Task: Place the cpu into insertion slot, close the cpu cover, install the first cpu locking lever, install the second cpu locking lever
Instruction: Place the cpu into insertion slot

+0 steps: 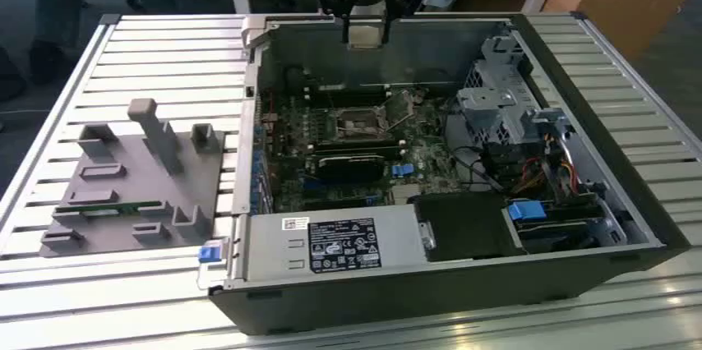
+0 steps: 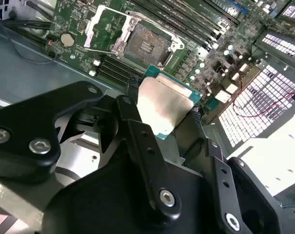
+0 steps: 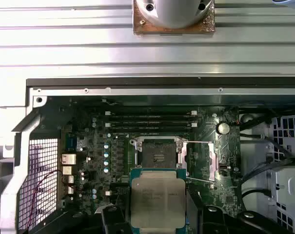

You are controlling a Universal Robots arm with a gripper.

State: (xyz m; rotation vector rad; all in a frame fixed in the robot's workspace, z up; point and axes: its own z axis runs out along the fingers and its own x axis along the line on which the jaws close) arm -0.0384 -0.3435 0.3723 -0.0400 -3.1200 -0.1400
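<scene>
My gripper (image 1: 366, 31) hangs above the far wall of the open computer case (image 1: 614, 227), shut on the cpu (image 3: 157, 195), a flat square chip with a dull silver top. In the second wrist view the cpu (image 2: 162, 105) sits between the black fingers (image 2: 129, 109). Below it on the green motherboard lies the insertion slot (image 3: 158, 154), dark in the centre and bare; it also shows in the exterior view (image 1: 359, 126) and in the second wrist view (image 2: 146, 46). The cpu cover (image 3: 202, 158) stands flipped open beside the slot, a silvery frame (image 2: 106, 25) with a window.
Long black memory slots (image 3: 149, 124) run beside the socket. A power supply (image 1: 329, 245) and drive cage (image 1: 510, 108) fill the case's near and right parts. A grey fixture (image 1: 137, 177) with upright posts rests on the slatted table (image 1: 164, 54) at the exterior view's left.
</scene>
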